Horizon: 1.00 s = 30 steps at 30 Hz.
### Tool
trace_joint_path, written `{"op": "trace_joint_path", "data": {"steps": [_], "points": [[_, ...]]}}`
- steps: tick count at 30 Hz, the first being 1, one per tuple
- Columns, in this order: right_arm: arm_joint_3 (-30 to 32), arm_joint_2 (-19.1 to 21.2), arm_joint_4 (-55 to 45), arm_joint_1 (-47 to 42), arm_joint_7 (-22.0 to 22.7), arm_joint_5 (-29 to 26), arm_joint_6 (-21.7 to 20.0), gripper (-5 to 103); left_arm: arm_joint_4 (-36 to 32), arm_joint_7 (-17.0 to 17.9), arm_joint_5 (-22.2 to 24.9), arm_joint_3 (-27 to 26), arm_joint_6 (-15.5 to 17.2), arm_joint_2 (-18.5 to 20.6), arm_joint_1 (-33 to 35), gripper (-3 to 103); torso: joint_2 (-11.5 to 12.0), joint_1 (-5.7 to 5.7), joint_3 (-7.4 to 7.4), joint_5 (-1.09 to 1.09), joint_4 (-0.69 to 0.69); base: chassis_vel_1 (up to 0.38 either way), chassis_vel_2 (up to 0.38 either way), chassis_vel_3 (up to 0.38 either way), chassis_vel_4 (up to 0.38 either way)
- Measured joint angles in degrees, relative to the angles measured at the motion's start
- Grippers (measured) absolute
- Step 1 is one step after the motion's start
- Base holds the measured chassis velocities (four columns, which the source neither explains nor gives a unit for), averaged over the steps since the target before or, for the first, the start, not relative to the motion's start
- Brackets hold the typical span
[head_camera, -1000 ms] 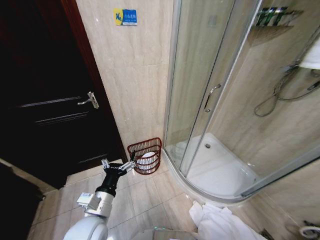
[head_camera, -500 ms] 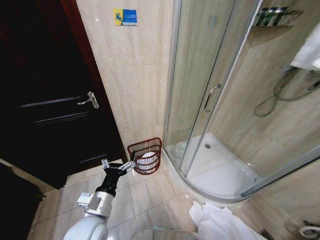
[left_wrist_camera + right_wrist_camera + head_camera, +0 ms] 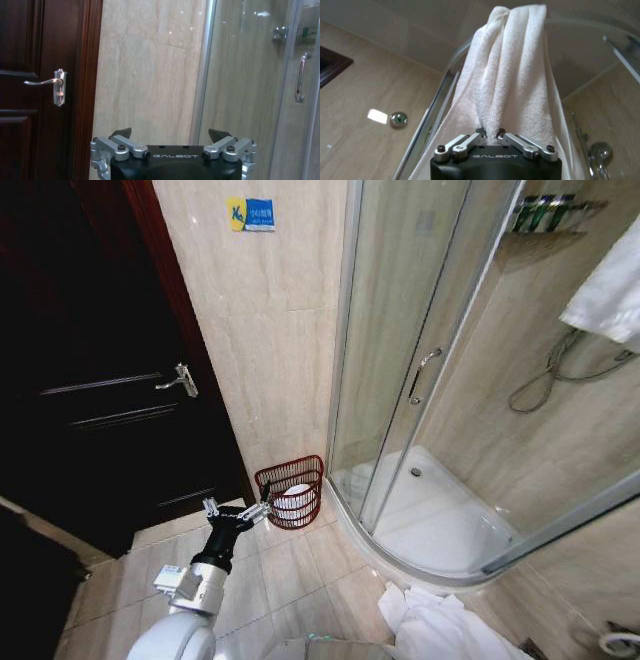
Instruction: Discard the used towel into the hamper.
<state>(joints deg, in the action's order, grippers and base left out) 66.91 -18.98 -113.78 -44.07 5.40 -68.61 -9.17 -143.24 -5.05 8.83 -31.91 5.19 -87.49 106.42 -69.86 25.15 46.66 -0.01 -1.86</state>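
The white used towel [image 3: 507,75] hangs bunched from my right gripper [image 3: 490,133], which is shut on its folds. In the head view the towel [image 3: 605,295] shows high up at the right edge, in front of the shower wall. The hamper [image 3: 312,480], a dark red-brown wicker basket, stands on the floor against the tiled wall, between the door and the shower. Something white lies inside it. My left gripper [image 3: 236,513] is held well above the hamper's height, open and holding nothing. Its spread fingers [image 3: 122,132] face the wall.
A curved glass shower enclosure [image 3: 400,360] stands to the right of the hamper. A dark wooden door [image 3: 100,380] with a lever handle [image 3: 178,380] is on the left. A heap of white cloth [image 3: 435,625] lies on the tiled floor at the lower right.
The towel has come further into the head view from the right edge, moving left and down. The left arm has stayed where it was.
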Motion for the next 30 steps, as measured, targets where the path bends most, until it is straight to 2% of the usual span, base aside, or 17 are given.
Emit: {"op": "trace_joint_path", "data": {"steps": [2,5,10,16,18,19,21,22,26,27,29,30], "points": [[1.59,-0.44,-0.45,-2.03,-0.08,0.17,0.14,7,0.0,0.0,0.0,0.0,0.0,0.01,0.0,100,0.0,0.0,0.0,0.01,0.0,0.0,0.0,0.0,0.0],[8.1,-2.43,-2.5,-10.22,-0.54,1.68,0.83,7,0.0,0.0,0.0,0.0,0.0,0.0,0.0,100,0.0,0.0,0.0,0.0,0.0,0.0,0.0,0.0,0.0],[12.63,-5.71,-4.85,-16.9,-1.39,4.12,1.93,7,0.0,0.0,0.0,0.0,0.0,0.0,0.0,100,0.0,0.0,0.0,0.01,-0.01,0.0,0.0,0.0,0.0],[16.95,-13.25,-8.16,-27.03,-2.95,8.58,4.99,7,0.0,0.0,0.0,0.0,0.0,0.01,0.01,100,0.0,0.0,0.0,-0.02,0.0,0.0,0.0,0.0,0.0],[17.66,-16.48,-9.35,-30.2,-3.13,9.35,5.71,7,0.0,0.0,0.0,0.0,0.0,0.01,0.0,100,0.0,0.0,0.0,0.05,0.0,0.0,0.0,0.0,0.0],[17.66,-16.48,-9.35,-30.2,-3.13,9.35,5.71,7,0.0,0.0,0.0,0.0,0.0,0.01,0.0,100,0.0,0.0,0.0,0.05,0.0,0.0,0.0,0.0,0.0],[17.83,-20.23,-10.62,-32.74,-3.38,10.97,6.91,7,0.0,0.0,0.0,0.0,0.0,0.01,0.0,100,0.0,0.0,0.01,0.0,0.0,0.0,0.0,0.0,0.0],[17.83,-20.23,-10.62,-32.74,-3.38,10.97,6.91,7,0.0,0.0,0.0,0.0,0.0,0.01,0.0,100,0.0,0.0,0.01,0.0,0.0,0.0,0.0,0.0,0.0],[15.19,-27.32,-12.7,-35.88,-4.82,15.6,10.34,7,0.0,0.0,0.0,0.0,0.0,0.0,0.0,100,0.0,0.0,0.0,0.0,0.0,0.0,0.0,0.0,0.0],[15.19,-27.32,-12.7,-35.88,-4.82,15.6,10.34,7,0.0,0.0,0.0,0.0,0.0,0.0,0.0,100,0.0,0.0,0.0,0.0,0.0,0.0,0.0,0.0,0.0],[13.31,-31.3,-14.24,-37.54,-5.46,17.5,11.22,7,-0.01,0.0,0.0,0.0,0.0,0.01,0.0,100,0.0,0.0,0.01,0.06,0.0,0.0,0.0,0.0,0.0],[13.31,-31.3,-14.24,-37.54,-5.46,17.5,11.22,7,-0.01,0.0,0.0,0.0,0.0,0.01,0.0,100,0.0,0.0,0.01,0.06,0.0,0.0,0.0,0.0,0.0]]}}
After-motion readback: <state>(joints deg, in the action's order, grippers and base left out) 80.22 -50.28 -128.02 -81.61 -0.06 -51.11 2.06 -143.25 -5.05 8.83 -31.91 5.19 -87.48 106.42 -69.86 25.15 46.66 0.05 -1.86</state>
